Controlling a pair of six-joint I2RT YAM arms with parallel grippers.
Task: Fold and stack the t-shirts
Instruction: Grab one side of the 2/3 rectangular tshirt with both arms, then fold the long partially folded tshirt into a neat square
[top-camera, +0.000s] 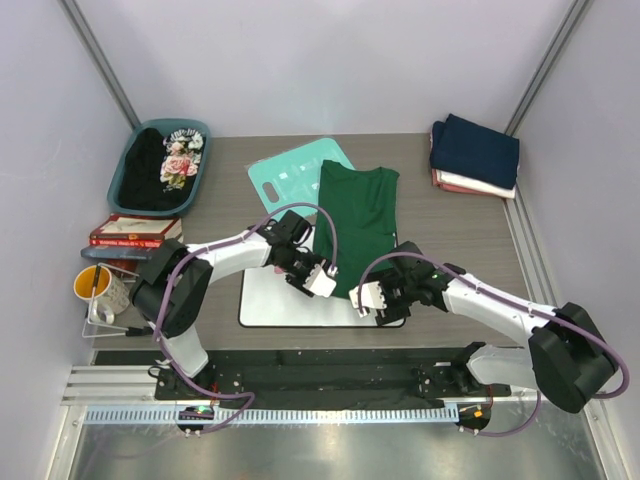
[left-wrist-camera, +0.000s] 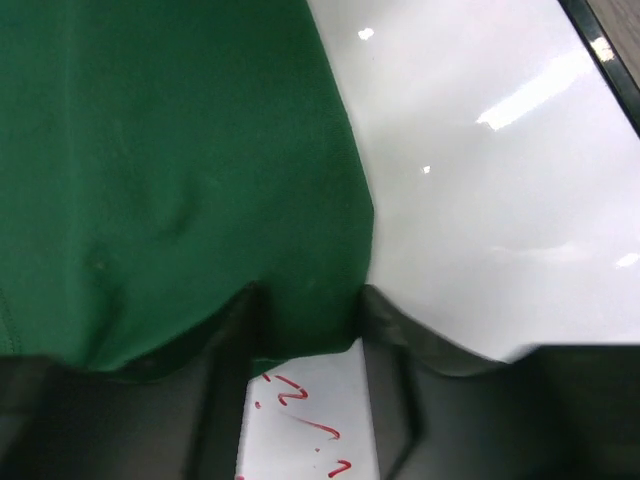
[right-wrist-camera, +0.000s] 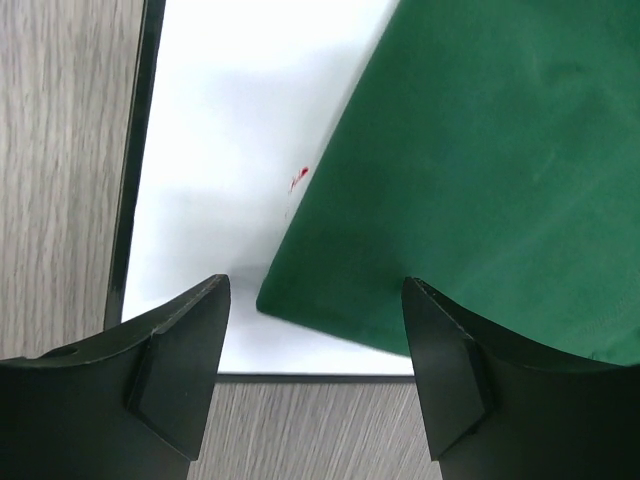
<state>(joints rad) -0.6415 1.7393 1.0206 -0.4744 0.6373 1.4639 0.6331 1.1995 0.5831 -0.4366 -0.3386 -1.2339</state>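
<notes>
Near the whiteboard's (top-camera: 268, 305) middle, the left gripper (top-camera: 321, 279) straddles the dark green t-shirt's (top-camera: 358, 212) near hem. Cloth sits between its fingers, but I cannot tell if it is pinched. Further right, the right gripper (top-camera: 368, 297) hangs wide open above the near corner, holding nothing. One side catching alone would likely skew the fold. Only the overhead view shows the shirt stretching back onto the teal board (top-camera: 288, 175).
</notes>
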